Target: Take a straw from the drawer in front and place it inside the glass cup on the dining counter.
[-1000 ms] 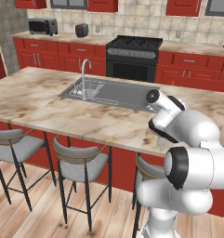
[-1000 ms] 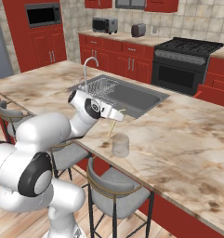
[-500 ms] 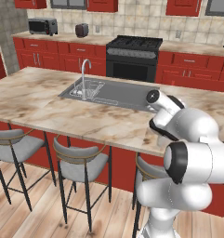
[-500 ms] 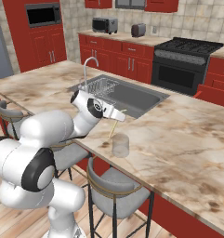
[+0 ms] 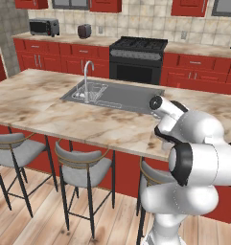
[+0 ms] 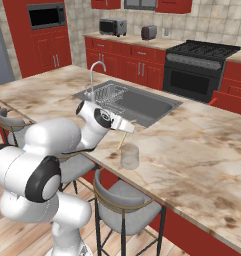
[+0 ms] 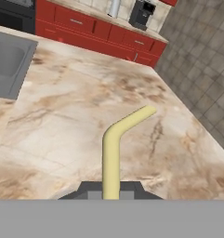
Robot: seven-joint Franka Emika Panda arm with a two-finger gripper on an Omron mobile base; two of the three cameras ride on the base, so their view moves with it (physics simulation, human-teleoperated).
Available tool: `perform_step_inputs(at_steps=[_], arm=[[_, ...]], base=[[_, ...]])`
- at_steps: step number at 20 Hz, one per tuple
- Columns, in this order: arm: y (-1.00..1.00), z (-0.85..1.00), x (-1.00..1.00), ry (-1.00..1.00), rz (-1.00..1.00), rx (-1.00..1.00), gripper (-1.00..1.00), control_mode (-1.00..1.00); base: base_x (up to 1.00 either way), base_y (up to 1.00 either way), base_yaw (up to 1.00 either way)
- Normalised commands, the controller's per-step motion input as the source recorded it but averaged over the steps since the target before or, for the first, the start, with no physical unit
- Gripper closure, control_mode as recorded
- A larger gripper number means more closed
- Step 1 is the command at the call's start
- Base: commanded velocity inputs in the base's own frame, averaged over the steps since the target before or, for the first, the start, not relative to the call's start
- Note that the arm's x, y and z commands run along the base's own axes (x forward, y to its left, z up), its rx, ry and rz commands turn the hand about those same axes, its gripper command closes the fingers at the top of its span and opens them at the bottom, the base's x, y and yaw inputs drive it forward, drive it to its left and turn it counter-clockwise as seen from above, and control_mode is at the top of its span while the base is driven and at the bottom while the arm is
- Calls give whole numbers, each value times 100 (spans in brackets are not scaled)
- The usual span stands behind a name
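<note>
The fingers [image 7: 110,188] are pinched tight on the straw [image 7: 114,145], holding it near one end so that most of its length hangs free below them. In the hand view the pale yellow straw runs straight up from between the dark tips, then bends off to one side near its far end.

In the right base view the gripper [image 6: 125,127] hangs over the dining counter [image 6: 202,150], just above and beside the glass cup [image 6: 129,156]. The straw [image 6: 122,141] slants down from it toward the cup's rim; whether its lower end is already inside the glass cannot be told.

By its look the straw is very light and far slimmer than the fingers, so it likely takes little force to hold but could swivel or slip in the pinch if it catches on the rim. It seems stiff enough to keep its bent shape, yet a hard squeeze could flatten it. A grip near the end, as here, leaves a long free length to lower into the cup.

The cup is clear glass, probably smooth, breakable and easy to tip; it stands upright near the counter's front edge, with the steel sink [image 6: 142,100] well behind it.
</note>
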Motion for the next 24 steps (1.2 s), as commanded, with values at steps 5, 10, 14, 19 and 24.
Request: perform_step_inputs(at_steps=[5, 10, 14, 19, 24], arm=[[-3, -5, 6, 0, 0, 0, 100, -100], [-5, -2, 6, 0, 0, 0, 100, -100], [-5, -4, 4, 0, 0, 0, 100, -100], [-3, -7, 5, 0, 0, 0, 100, -100], [-1, -10, 6, 0, 0, 0, 100, -100]], base=[[0, 0, 0], [0, 0, 0], [0, 0, 0], [0, 0, 0], [0, 0, 0]])
